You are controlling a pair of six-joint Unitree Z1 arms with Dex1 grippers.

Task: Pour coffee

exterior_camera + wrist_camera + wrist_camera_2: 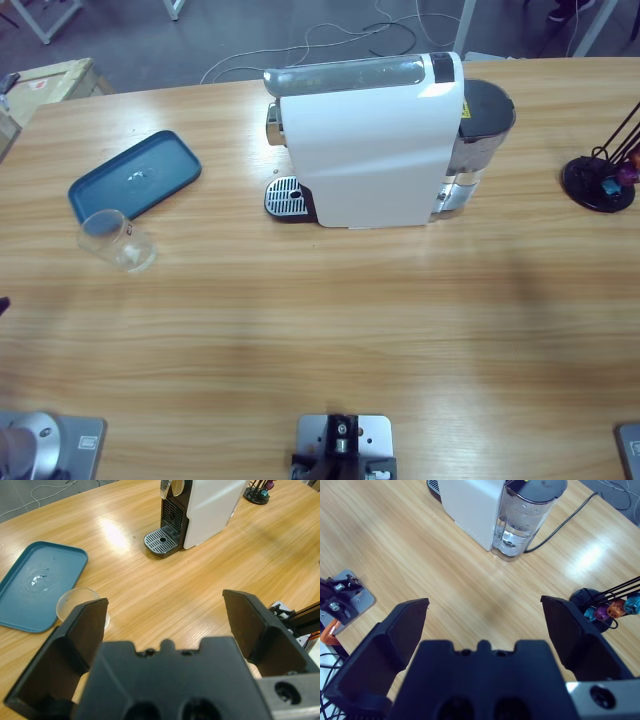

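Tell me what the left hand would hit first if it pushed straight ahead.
Probably bare table. The left hand is open and aims between the glass and the coffee machine; depth is uncertain.

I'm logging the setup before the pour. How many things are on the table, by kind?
Coffee machine: 1
Clear glass cup: 1
Blue tray: 1
Black capsule stand: 1
Total: 4

A blue tray (135,175) lies empty at one end of the wooden desk (320,340). A black capsule stand (598,182) with coloured pods sits at the opposite end.
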